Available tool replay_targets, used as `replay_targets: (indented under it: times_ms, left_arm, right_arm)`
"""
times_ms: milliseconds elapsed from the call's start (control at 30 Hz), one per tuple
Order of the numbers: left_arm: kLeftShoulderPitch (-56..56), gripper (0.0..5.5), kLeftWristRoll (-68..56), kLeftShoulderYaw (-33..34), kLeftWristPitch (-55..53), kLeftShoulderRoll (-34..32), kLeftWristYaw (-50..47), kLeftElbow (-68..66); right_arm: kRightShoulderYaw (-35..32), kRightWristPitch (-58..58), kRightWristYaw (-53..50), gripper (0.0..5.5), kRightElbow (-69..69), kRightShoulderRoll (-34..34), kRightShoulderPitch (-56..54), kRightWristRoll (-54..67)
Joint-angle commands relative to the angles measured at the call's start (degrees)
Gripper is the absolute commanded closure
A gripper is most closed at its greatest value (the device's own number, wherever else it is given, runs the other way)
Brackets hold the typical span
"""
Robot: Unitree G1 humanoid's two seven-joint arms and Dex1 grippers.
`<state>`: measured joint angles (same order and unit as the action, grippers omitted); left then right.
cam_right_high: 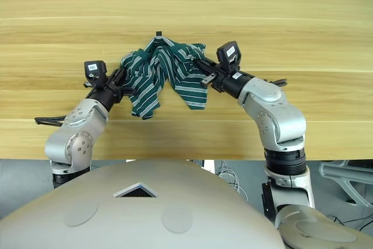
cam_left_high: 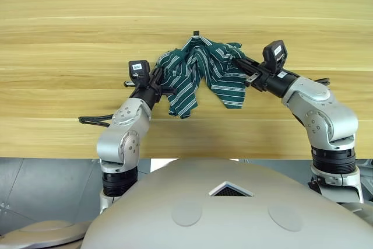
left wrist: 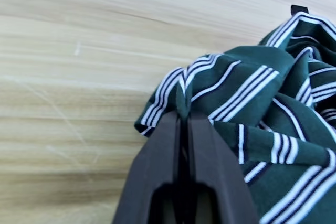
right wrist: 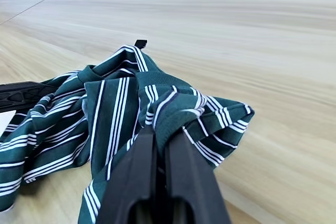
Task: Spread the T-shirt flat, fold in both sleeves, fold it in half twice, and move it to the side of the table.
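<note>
Green with thin white stripes, the T-shirt (cam_left_high: 198,71) is a crumpled bunch over the middle of the wooden table (cam_left_high: 64,21). Its long axis runs side to side between the two grippers, with a peak of cloth at the far middle and two loose flaps drooping toward the robot. At its left end the left gripper (left wrist: 182,121) has its fingers pressed together on a striped fold, and at its right end the right gripper (right wrist: 157,135) is likewise pinched on a bunched edge.
</note>
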<state>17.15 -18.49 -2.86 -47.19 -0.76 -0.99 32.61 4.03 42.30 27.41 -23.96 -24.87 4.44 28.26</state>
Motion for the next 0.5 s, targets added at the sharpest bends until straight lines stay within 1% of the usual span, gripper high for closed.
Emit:
replay_targets:
  times_ms: [33, 133, 200, 267, 333, 400, 500]
  left_arm:
    - [-1.1, 5.47, -0.4, 3.2, 1.2, -0.4, 0.2, 0.7]
    - [-3.0, 5.47, -1.8, 7.4, 2.0, -1.8, 1.5, 2.0]
    - [-5.8, 5.47, -2.4, 10.9, 2.7, -4.0, 2.6, 1.0]
    - [-10.0, 5.47, -2.0, 14.7, 4.4, -7.2, 3.6, -1.3]
    - [-15.1, 5.47, -4.5, 18.7, 9.4, -11.8, 9.6, -2.7]
    - [-21.5, 5.47, -8.3, 21.9, 12.5, -18.3, 17.5, -3.9]
    - [-32.5, 5.47, -11.1, 26.5, 13.8, -30.3, 24.2, -3.5]
  right_arm:
    - [0.9, -4.7, 2.5, 5.50, -0.5, -3.4, -0.6, -4.0]
    - [0.8, -11.9, 7.1, 5.50, 2.3, -7.2, -1.3, -7.9]
    - [-0.7, -16.4, 10.3, 5.50, 4.2, -9.7, -3.1, -9.2]
    - [-3.7, -19.8, 12.8, 5.50, 6.0, -11.3, -6.7, -8.8]
    - [-7.2, -22.1, 14.9, 5.50, 8.6, -12.4, -13.1, -6.9]
    - [-9.9, -25.1, 17.9, 5.50, 11.7, -13.9, -20.8, -5.5]
    - [-14.5, -27.8, 19.3, 5.50, 14.5, -17.9, -33.5, -4.7]
